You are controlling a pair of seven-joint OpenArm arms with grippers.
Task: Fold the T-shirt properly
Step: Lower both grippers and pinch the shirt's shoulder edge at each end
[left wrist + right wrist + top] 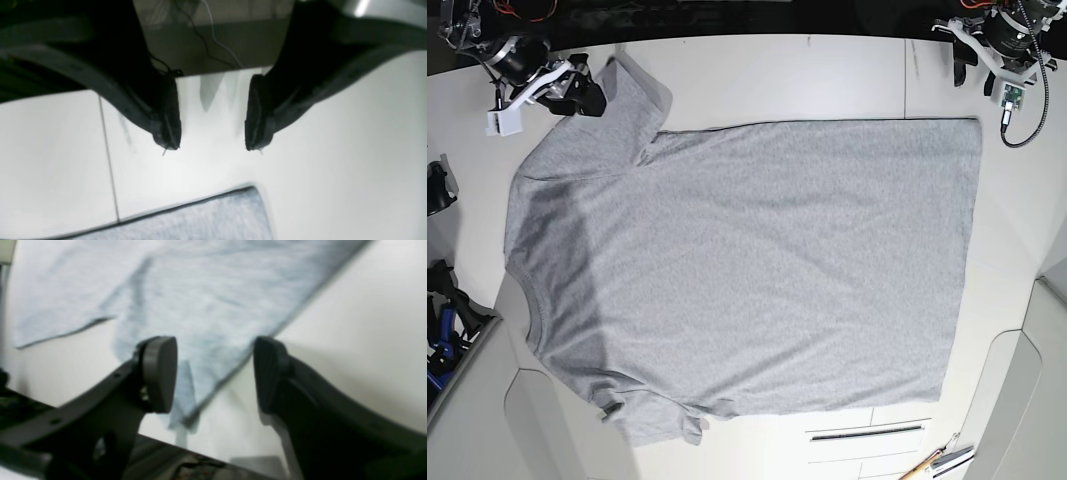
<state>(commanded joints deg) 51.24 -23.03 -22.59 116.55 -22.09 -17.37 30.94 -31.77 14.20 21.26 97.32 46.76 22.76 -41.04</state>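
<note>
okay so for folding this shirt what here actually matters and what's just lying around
For the job:
T-shirt, spread flat on the table
left tool, open, above bare table near a shirt corner
right tool, open, over a shirt edge

Lying about:
pens or similar tools at the table's near edge
cables beyond the table's edge

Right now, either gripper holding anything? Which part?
Nothing held. Left gripper is open over bare table, short of the T-shirt corner. Right gripper is open around the sleeve edge, not clamped.
</note>
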